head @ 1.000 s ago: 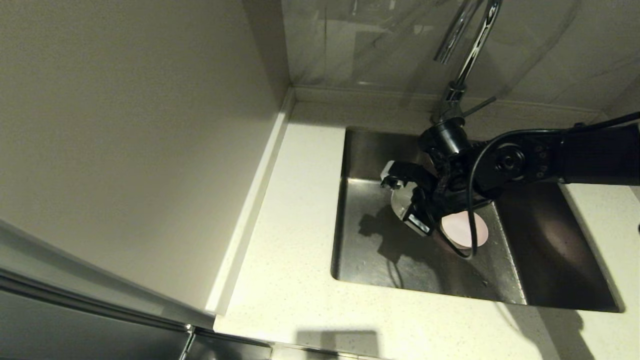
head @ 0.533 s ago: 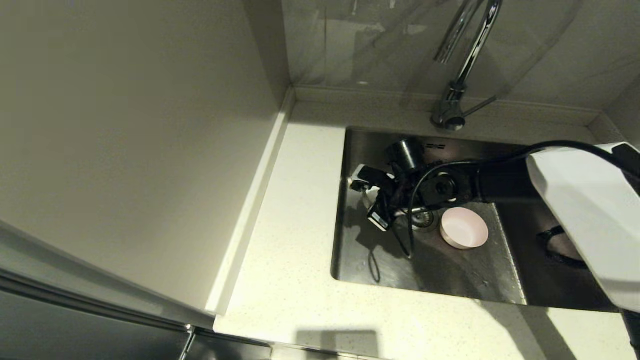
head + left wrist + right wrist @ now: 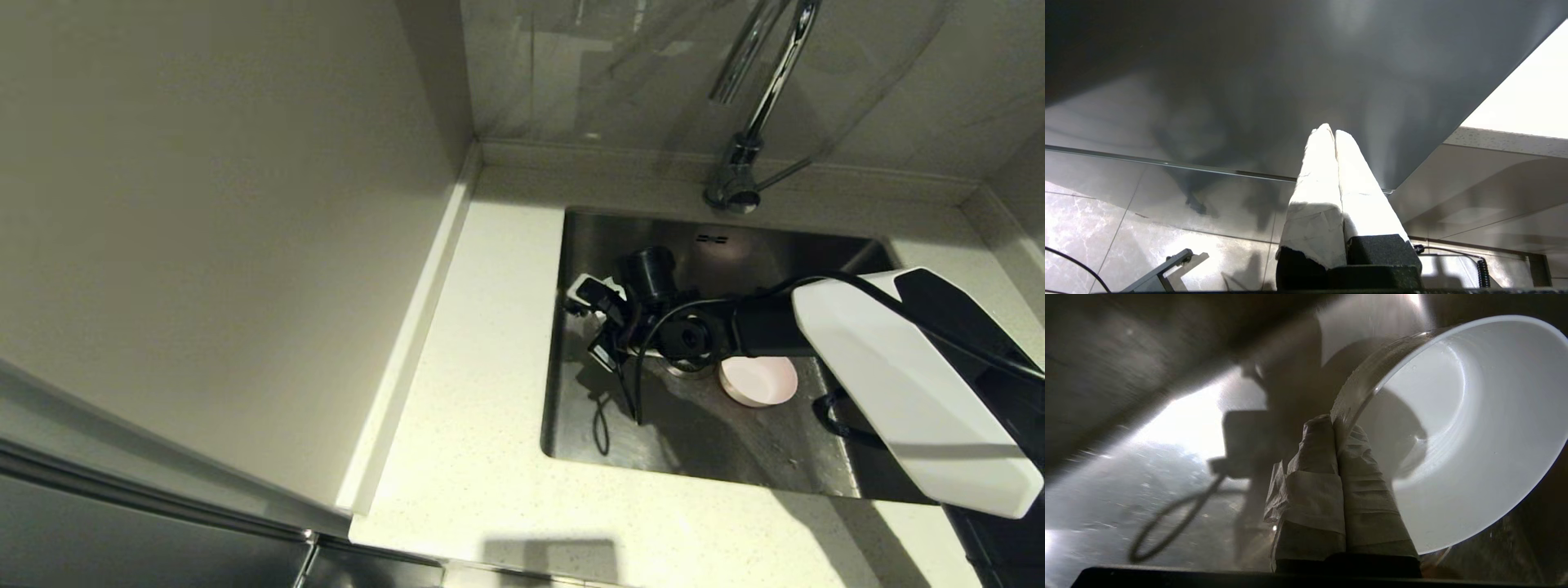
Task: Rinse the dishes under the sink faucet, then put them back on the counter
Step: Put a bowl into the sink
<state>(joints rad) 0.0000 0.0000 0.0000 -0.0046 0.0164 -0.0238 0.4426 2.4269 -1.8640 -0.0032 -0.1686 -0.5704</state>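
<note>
Down by the sink's [image 3: 824, 478] left wall, the right claw [image 3: 600, 322] hangs low inside the basin, its taped fingers [image 3: 1314, 457] pinched tight on the rim of a white bowl [image 3: 1457, 428]. The bowl sits tilted on edge, its open side facing back toward the wrist, with beads of water on the wall. From above, the arm hides most of it. Just right of the claw, past the drain, a pink bowl [image 3: 759, 381] rests upright on the sink floor, well clear of the fingers. The faucet [image 3: 755, 106] stands behind the sink's back edge, its spout out over the basin; I can't tell whether water is running. The bench [image 3: 482, 457] wraps the sink on the left and front.

Both bowls look light, stiff and thin-walled, and wet plastic will be slippery, so a rim pinch like this one seems the natural hold, one finger inside and one outside. It could twist if swung fast.

The left claw [image 3: 1331, 132] is parked away from the sink, its fingers pressed together on nothing.
</note>
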